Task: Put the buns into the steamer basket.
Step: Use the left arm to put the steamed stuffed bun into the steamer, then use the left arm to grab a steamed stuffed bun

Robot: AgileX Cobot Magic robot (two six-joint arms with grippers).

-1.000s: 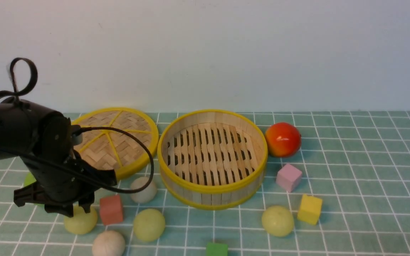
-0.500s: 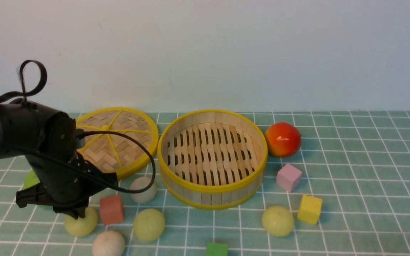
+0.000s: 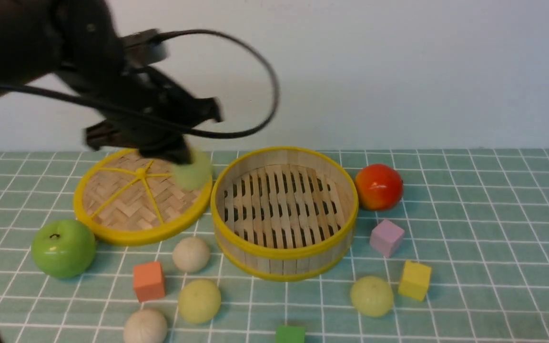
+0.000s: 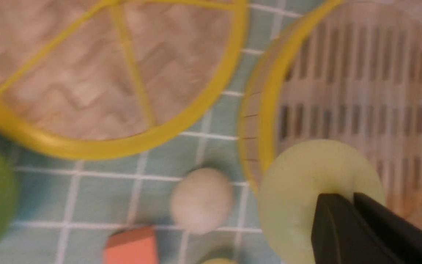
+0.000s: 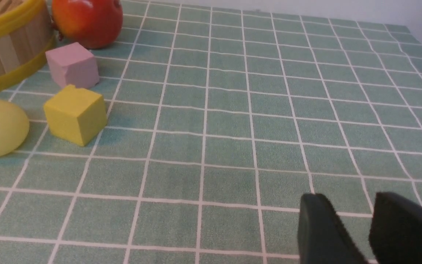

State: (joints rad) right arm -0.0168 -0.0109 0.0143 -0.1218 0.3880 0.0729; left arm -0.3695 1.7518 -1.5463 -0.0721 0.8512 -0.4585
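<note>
Left gripper: I see the left gripper (image 3: 184, 159) raised in the upper left of the front frame and blurred. Its black fingers (image 4: 337, 227) are pressed almost together, pinching a soft pale yellow-green round bun (image 3: 192, 172).
Held bun: it is clear of the table and shows against the right edge of the flat woven bamboo lid with yellow spokes (image 3: 112, 200), just left of the basket's rim. In the left wrist view it overlaps that rim.
Right gripper: the right gripper (image 5: 363, 231) sits at the lower right of its own wrist view, above the green checked tablecloth (image 5: 233, 110). I read its fingers as spread, with only cloth showing in the gap.
Steamer basket: the round bamboo steamer basket with yellow rims (image 3: 284, 252) stands at the centre of the front frame. Only its bare slats show inside.
Lid: it lies flat just left of the basket, with nothing resting on it that I can see.
Buns on the cloth: an upper off-white bun (image 3: 191, 254) lies near the basket's lower left, with a middle yellow-green bun (image 3: 199, 300) below it. A lower off-white bun (image 3: 145, 326) is at the bottom edge, and a right yellow-green bun (image 3: 371, 295) lies at the basket's lower right.
</note>
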